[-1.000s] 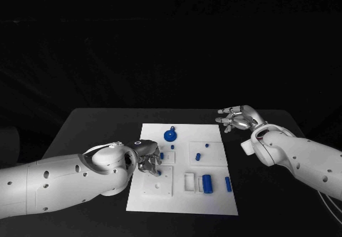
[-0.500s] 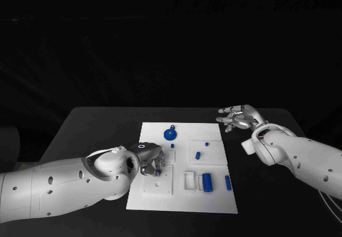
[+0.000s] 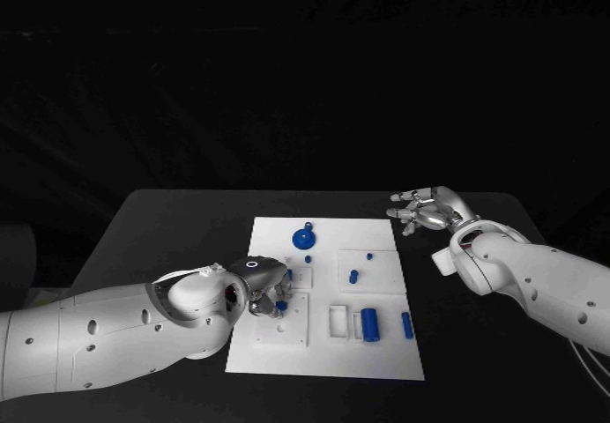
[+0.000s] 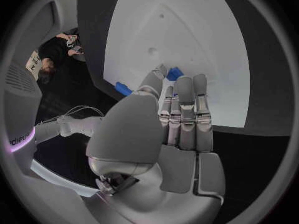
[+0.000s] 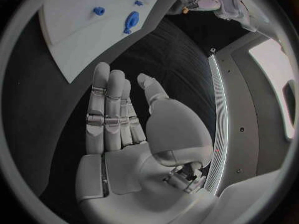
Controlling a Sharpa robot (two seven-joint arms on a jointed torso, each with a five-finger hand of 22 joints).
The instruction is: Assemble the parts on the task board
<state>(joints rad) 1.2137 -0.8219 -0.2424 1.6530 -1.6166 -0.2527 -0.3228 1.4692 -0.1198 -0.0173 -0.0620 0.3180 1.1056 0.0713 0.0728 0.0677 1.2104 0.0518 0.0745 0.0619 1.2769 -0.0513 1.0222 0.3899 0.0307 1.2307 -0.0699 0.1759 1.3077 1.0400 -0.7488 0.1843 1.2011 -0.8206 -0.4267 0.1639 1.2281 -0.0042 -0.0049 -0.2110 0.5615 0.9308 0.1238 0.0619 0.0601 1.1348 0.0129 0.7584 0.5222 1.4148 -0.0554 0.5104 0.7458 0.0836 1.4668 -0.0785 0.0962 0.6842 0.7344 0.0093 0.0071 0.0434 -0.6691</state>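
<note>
The left hand (image 3: 264,288) is drawing back toward the white task board's (image 3: 382,366) near end, fingers opening slightly near a small blue part (image 3: 281,306); placement looks pending. The right hand (image 3: 426,210) is hovering open beyond the board's far corner.

Robot test lab, black table (image 3: 178,220), white task board (image 3: 331,242) (dark backdrop)

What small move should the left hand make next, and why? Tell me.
Probably lower the left hand a little further. Its fingers are over the white board near small blue parts, holding nothing clearly visible. The right hand waits open off the board's far corner.
</note>
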